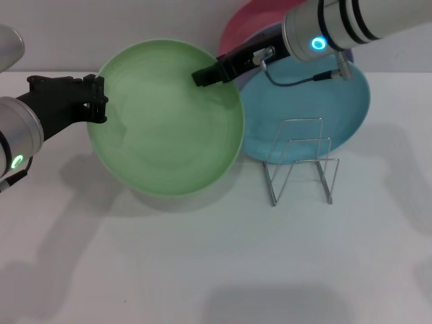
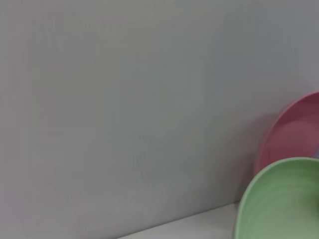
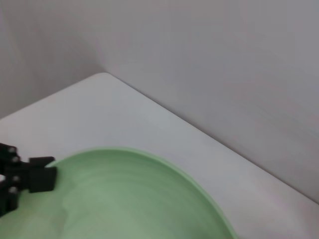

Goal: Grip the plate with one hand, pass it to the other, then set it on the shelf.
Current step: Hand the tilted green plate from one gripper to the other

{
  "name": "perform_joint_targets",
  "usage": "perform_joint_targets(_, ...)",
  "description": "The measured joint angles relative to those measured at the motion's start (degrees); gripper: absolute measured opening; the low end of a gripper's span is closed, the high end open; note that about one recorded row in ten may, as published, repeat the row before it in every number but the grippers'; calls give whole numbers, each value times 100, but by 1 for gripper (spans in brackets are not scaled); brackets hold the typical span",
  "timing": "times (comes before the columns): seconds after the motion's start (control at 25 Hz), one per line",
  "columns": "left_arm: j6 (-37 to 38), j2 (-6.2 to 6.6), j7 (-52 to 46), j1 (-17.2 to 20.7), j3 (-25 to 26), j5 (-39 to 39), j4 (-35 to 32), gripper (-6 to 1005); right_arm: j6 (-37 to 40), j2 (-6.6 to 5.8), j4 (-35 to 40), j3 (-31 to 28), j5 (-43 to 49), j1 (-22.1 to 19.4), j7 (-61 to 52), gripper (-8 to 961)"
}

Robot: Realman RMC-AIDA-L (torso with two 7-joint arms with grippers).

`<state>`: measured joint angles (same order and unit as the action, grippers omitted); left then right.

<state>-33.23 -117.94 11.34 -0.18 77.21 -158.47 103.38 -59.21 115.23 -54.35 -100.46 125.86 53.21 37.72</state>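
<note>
The light-green plate (image 1: pixel 165 128) is held tilted above the white table, its hollow side facing me. My left gripper (image 1: pixel 98 99), on the green-lit arm, is shut on the plate's left rim. My right gripper (image 1: pixel 210 71), on the black-banded arm with the cyan light, reaches over the plate's upper right rim and touches it. The silver wire shelf (image 1: pixel 300 162) stands empty on the table to the right of the plate. The plate also shows in the left wrist view (image 2: pixel 284 199) and in the right wrist view (image 3: pixel 124 199), where the left gripper (image 3: pixel 20 179) sits on its rim.
A turquoise plate (image 1: pixel 351 108) leans behind the shelf. A pink plate (image 1: pixel 246 30) stands behind it against the wall and also shows in the left wrist view (image 2: pixel 294 129). The white table (image 1: pixel 202 270) stretches toward me.
</note>
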Motion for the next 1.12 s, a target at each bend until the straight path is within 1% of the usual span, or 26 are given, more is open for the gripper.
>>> perform_joint_targets(0.2,6,0,2,-13,-19,0,17,36,130,48,97,57,-34,-24,251,584)
perform_joint_targets(0.36,97,-4,7,44,-10,-2,16,36,188,94,-144,134,-74,-183,334,380)
perform_joint_targets(0.4,109,-4,6,56,-10,-3,16,36,192,126,-304,151,-79,-287,351,329)
perform_joint_targets(0.44,115,-3,5,62,-10,-5,15,38,192,126,-304,151,-79,-287,351,304)
perform_joint_targets(0.64,117,-3,10,70,-26,-11,22,49,195,228,-782,144,-50,-554,377,178)
perform_joint_targets(0.76,102,-3,10,81,-75,-7,86,56,181,252,-913,152,-22,-608,390,127)
perform_joint_targets(0.84,99,-1,10,103,-116,-21,146,60,179,254,-927,152,-13,-619,397,123)
perform_joint_targets(1.04,115,-6,71,131,-187,-39,228,265,175,255,-943,151,-10,-652,492,114)
perform_joint_targets(1.12,126,-5,100,147,-191,-38,289,306,179,259,-958,147,-2,-681,529,111)
